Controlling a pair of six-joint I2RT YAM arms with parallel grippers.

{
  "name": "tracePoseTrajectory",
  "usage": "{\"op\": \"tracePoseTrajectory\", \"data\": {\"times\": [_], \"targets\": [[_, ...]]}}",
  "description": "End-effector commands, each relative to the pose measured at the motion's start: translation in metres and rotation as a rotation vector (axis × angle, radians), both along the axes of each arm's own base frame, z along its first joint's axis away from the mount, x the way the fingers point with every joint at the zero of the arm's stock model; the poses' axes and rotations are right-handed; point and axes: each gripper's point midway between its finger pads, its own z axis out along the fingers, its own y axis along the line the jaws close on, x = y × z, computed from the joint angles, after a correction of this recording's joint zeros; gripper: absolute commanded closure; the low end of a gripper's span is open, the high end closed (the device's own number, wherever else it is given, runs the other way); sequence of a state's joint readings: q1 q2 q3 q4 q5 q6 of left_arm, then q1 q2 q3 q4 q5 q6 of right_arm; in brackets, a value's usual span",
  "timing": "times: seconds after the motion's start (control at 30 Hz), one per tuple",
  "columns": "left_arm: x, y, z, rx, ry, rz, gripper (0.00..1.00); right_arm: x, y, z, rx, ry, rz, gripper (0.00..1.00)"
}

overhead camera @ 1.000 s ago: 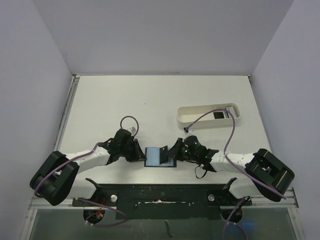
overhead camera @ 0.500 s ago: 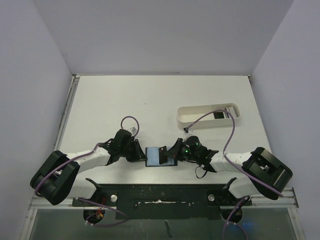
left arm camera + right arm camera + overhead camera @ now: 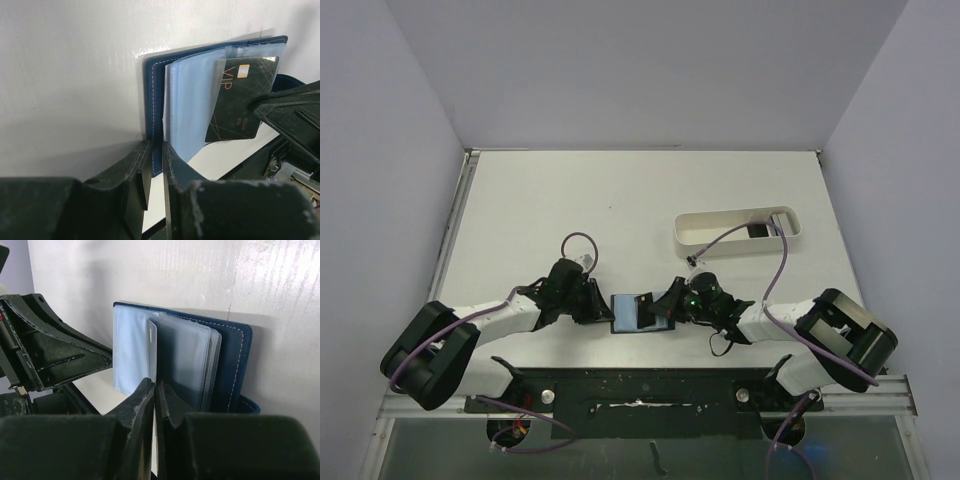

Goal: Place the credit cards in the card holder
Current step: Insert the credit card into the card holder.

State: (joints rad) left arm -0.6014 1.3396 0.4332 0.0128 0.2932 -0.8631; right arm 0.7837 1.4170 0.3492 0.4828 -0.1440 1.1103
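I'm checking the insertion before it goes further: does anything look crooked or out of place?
Yes. The black card pinched by the right end effector sits tilted against the clear sleeves of the wallet, only partly tucked in. The left end effector grips the wallet's cover. Nothing looks damaged.

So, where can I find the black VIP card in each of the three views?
Top external: the credit card is low centre, tilted over the right part of the open card holder.
Left wrist: the credit card is right of centre, with its gold VIP face showing.
Right wrist: the credit card is at the centre, seen nearly edge-on.
Shared landmark: the card holder's navy cover.
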Motion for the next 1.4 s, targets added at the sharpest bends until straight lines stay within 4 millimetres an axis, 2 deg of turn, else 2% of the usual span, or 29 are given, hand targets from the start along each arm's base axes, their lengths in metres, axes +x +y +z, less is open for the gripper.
{"op": "tracePoseTrajectory", "data": {"times": [0.0,0.4,0.6,0.83,0.97,1.23,1.37], "targets": [[-0.001,-0.003,-0.001,-0.015,-0.004,-0.002,0.86,0.009,0.004,0.005,0.031,-0.037,-0.010,1.00],[-0.003,-0.004,-0.003,-0.019,0.005,-0.002,0.86,0.012,-0.002,-0.002,0.015,-0.036,-0.022,1.00],[-0.003,-0.006,-0.003,-0.038,0.009,0.004,0.86,0.005,0.001,-0.008,-0.045,-0.002,0.015,0.89],[-0.004,-0.007,-0.003,-0.049,0.012,0.001,0.86,0.007,-0.017,-0.010,-0.241,0.014,-0.021,0.69],[-0.002,-0.009,-0.001,-0.056,0.007,0.000,0.86,0.006,-0.008,-0.007,-0.274,-0.004,0.011,0.65],[0.000,-0.013,0.001,-0.070,0.001,-0.007,0.86,0.008,0.017,-0.005,-0.314,-0.040,0.095,0.64],[0.003,-0.015,0.004,-0.076,-0.005,-0.011,0.86,0.008,0.015,-0.004,-0.362,-0.042,0.098,0.63]]}}
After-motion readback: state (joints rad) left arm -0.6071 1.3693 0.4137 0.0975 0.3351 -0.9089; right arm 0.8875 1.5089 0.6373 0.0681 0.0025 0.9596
